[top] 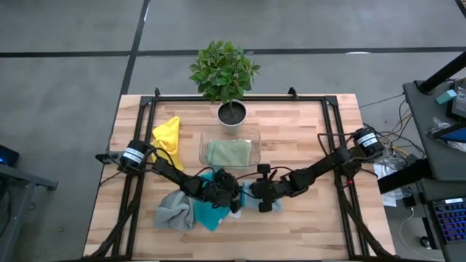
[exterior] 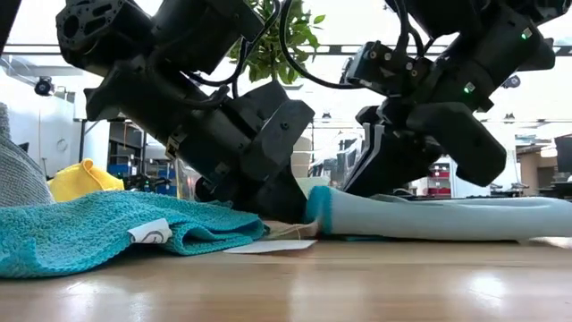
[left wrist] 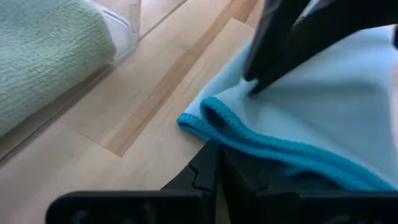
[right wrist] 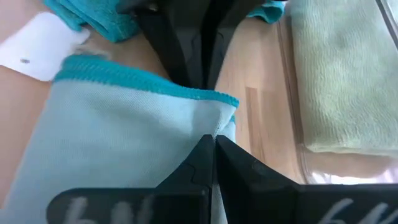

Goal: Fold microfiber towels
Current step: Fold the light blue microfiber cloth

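Observation:
A light blue towel (top: 247, 191) with a teal hem lies at the table's middle, between my two grippers. My left gripper (top: 231, 195) is shut at its left end. My right gripper (top: 257, 196) is shut at the same end, close against the left one. A teal towel (top: 208, 212) and a grey towel (top: 170, 208) lie crumpled to the left. A yellow towel (top: 167, 135) lies at the far left. A folded sage green towel (top: 228, 153) lies in the clear tray (top: 204, 140). My left gripper pinches the light blue towel's hemmed edge (left wrist: 249, 144) between its two shut fingers, slanting down from the table's left. The towel lies on the table behind the hold. My right gripper pinches the towel close to its hemmed corner (right wrist: 219, 119), where the cloth bunches into a fold. Its fingers slant down from the table's right. The rest of the towel lies flat on the table under the arm (exterior: 447, 219).
A potted plant (top: 227, 73) stands at the far middle, behind the tray. A white label (exterior: 268, 246) lies on the wood by the teal towel (exterior: 89, 234). Bare wood shows along the near edge (top: 291, 233) and to the right.

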Controlling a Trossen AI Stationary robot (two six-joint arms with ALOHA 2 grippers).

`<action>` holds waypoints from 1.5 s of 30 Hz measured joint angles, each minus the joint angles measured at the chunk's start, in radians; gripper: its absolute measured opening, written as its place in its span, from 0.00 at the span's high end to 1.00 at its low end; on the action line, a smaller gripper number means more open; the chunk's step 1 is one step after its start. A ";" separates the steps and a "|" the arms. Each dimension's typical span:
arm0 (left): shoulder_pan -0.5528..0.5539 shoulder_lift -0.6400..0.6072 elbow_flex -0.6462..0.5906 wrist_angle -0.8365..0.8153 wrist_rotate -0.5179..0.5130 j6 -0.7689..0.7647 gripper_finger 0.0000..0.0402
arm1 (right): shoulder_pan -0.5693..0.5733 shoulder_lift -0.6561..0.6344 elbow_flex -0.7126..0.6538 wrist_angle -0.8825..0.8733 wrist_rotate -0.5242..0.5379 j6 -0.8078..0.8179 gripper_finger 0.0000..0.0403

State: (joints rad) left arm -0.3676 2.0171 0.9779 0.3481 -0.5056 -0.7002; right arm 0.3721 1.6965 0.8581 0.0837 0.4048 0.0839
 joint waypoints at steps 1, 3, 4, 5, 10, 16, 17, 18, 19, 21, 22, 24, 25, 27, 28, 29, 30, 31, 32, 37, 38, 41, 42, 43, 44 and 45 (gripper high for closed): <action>0.000 0.000 0.000 0.000 0.004 0.000 0.99 | 0.000 0.001 0.000 -0.001 0.009 0.002 0.98; 0.000 -0.001 -0.002 0.001 0.011 0.000 0.99 | 0.000 0.001 -0.001 -0.003 0.016 0.007 0.98; 0.000 -0.001 -0.002 0.001 0.014 0.000 0.99 | 0.000 0.001 -0.001 -0.002 0.017 0.008 0.98; 0.000 -0.002 -0.002 0.001 0.017 0.000 0.99 | 0.000 0.000 -0.001 -0.003 0.022 0.008 0.98; 0.000 -0.002 -0.002 0.000 0.022 0.000 0.99 | -0.005 0.007 -0.001 -0.002 0.041 0.009 0.98; 0.000 -0.002 -0.002 0.001 0.026 0.002 0.99 | -0.017 0.047 -0.002 -0.002 0.041 0.013 0.98; 0.000 -0.002 -0.002 0.001 0.027 0.006 0.99 | -0.018 0.055 -0.001 0.004 0.043 0.014 0.98; 0.000 -0.002 -0.002 0.001 0.028 0.008 0.99 | -0.019 0.059 -0.001 0.007 0.045 0.017 0.98; 0.000 -0.002 -0.002 0.001 0.028 0.008 0.99 | -0.020 0.064 -0.001 0.007 0.048 0.019 0.98; 0.000 -0.002 -0.002 0.001 0.029 0.007 0.99 | -0.021 0.068 0.000 0.007 0.044 0.024 0.98; 0.000 -0.003 -0.002 0.001 0.030 0.007 0.99 | -0.021 0.068 0.000 0.006 0.042 0.024 0.98; 0.000 -0.014 -0.003 -0.004 0.052 0.006 0.99 | -0.021 0.063 0.000 0.004 0.041 0.024 0.98; -0.001 -0.023 -0.004 -0.008 0.077 0.006 0.99 | -0.021 0.060 0.000 0.002 0.038 0.024 0.98; -0.004 -0.045 -0.004 -0.008 0.108 0.008 0.99 | -0.021 0.051 0.000 -0.003 0.034 0.019 0.98; -0.006 -0.059 -0.004 -0.009 0.113 0.016 0.99 | -0.021 0.048 0.000 -0.003 0.028 0.015 0.98; -0.007 -0.070 -0.003 -0.011 0.115 0.023 0.99 | -0.021 0.046 0.000 -0.002 0.018 0.012 0.97; -0.008 -0.076 0.001 -0.018 0.114 0.026 0.99 | -0.021 0.045 0.000 -0.003 0.012 0.010 0.97; -0.008 -0.084 0.001 -0.024 0.113 0.026 0.99 | -0.021 0.045 0.000 -0.002 0.010 0.010 0.96; -0.008 -0.091 -0.002 -0.037 0.114 0.028 0.99 | -0.021 0.045 0.000 -0.002 0.008 0.010 0.95; -0.009 -0.138 -0.003 -0.100 0.142 0.030 0.99 | -0.021 0.045 0.001 -0.003 0.007 0.015 0.87; -0.009 -0.142 -0.002 -0.105 0.143 0.030 0.99 | -0.021 0.043 0.001 -0.003 0.007 0.021 0.85; -0.011 -0.151 -0.002 -0.098 0.146 0.038 0.99 | -0.021 0.028 0.001 -0.012 0.006 0.022 0.79; -0.013 -0.151 0.002 -0.089 0.146 0.048 0.99 | -0.019 0.018 0.001 -0.024 0.006 0.026 0.78; -0.015 -0.151 0.008 -0.077 0.146 0.056 0.99 | -0.019 0.006 0.001 -0.038 0.006 0.032 0.76; -0.018 -0.152 0.012 -0.066 0.145 0.061 0.99 | -0.017 -0.007 0.001 -0.053 0.006 0.041 0.75; -0.019 -0.152 0.017 -0.064 0.145 0.060 0.99 | -0.016 -0.024 0.001 -0.071 0.006 0.056 0.74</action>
State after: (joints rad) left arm -0.3869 1.8648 0.9945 0.2844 -0.3610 -0.6400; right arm 0.3559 1.6730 0.8589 0.0130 0.4104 0.1404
